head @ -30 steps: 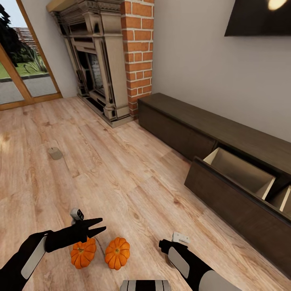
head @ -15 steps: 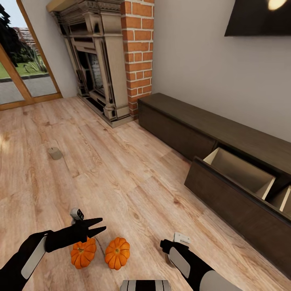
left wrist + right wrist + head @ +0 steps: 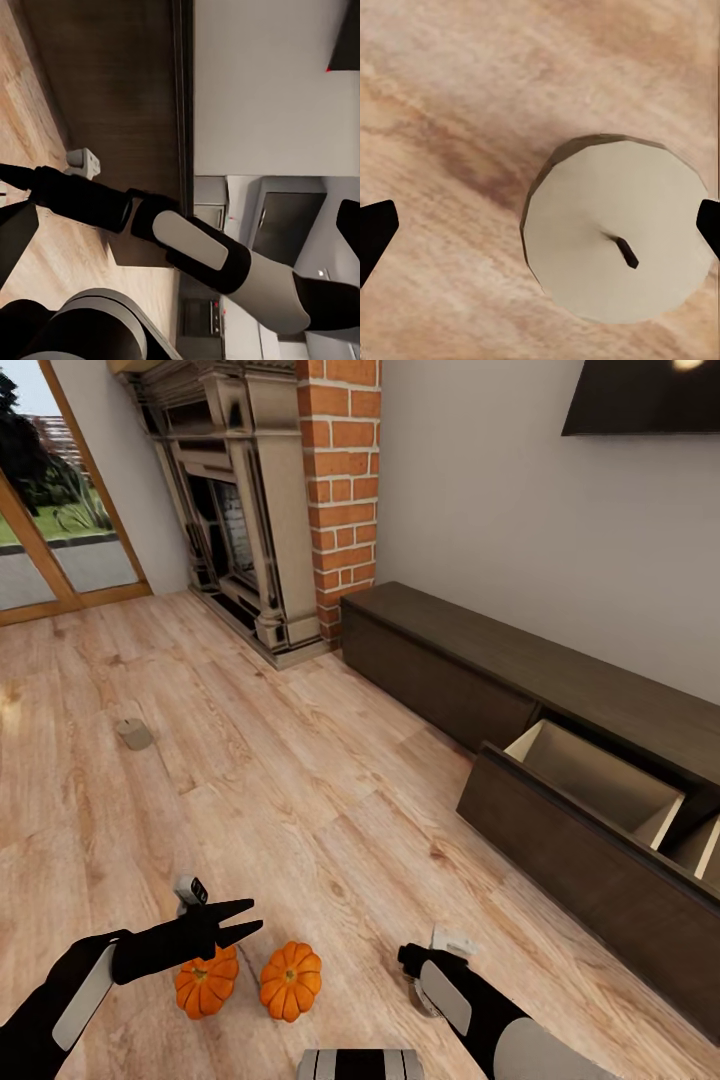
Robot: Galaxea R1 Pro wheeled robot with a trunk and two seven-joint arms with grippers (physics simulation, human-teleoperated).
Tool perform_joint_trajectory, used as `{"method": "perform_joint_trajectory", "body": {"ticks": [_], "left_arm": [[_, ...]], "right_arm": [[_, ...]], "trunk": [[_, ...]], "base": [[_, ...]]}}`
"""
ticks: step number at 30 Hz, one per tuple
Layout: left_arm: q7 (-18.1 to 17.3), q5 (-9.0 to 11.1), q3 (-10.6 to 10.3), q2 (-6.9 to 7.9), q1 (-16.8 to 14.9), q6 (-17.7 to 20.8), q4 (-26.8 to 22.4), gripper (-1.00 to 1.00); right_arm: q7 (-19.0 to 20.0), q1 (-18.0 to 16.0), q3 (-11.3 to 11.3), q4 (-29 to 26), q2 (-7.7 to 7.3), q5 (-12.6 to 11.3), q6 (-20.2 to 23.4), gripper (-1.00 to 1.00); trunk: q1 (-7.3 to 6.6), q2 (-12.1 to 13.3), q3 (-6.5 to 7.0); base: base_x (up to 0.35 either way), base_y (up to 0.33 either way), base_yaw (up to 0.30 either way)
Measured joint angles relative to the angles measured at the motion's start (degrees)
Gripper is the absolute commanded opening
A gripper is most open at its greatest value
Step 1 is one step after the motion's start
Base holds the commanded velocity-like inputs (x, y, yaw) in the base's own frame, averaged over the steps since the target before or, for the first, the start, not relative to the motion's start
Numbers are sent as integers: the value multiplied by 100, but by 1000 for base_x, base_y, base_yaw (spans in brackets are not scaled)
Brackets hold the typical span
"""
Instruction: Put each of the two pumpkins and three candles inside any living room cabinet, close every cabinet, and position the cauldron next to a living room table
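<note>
Off-white candle (image 3: 619, 229) stands on the floor between the wide-open right gripper's (image 3: 540, 225) tips, ungrasped, so closing comes next; beyond, the open left gripper (image 3: 238, 919) hovers over two pumpkins (image 3: 290, 981), drawer (image 3: 600, 785) agape.

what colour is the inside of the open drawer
Pale wood inside the drawer, clearest in the head view.

My right gripper (image 3: 540, 232) hangs spread over a candle (image 3: 619, 238) — bare floor (image 3: 442, 97) all round it, nothing between my fingertips and its sides. Two pumpkins (image 3: 250, 980) crowd the boards under my left gripper (image 3: 245, 920). Open drawer (image 3: 590, 785) juts out — wide floor between.
</note>
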Motion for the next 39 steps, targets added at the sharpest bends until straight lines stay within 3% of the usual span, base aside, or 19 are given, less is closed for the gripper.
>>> {"method": "perform_joint_trajectory", "body": {"ticks": [8,13,21,32,39], "left_arm": [[-1,0,0,0,1,0,0,100],[-4,0,4,0,2,0,1,100],[-1,0,1,1,2,0,1,100],[-5,-2,7,1,2,-1,0,100],[-5,0,3,0,2,0,0,100]], "right_arm": [[-12,-75,-3,29,-20,-2,7,100],[-344,-87,-2,20,-27,-10,0,100],[-423,-87,-3,30,-31,-15,-14,100],[-357,-88,-4,71,-30,-8,-112,100],[-345,-86,5,75,-15,19,-301,100]], "trunk": [[0,0,0],[0,0,0],[0,0,0],[29,-14,-243],[28,-15,-244]], "base": [[0,0,0],[0,0,0],[0,0,0],[0,0,0],[0,0,0]]}}
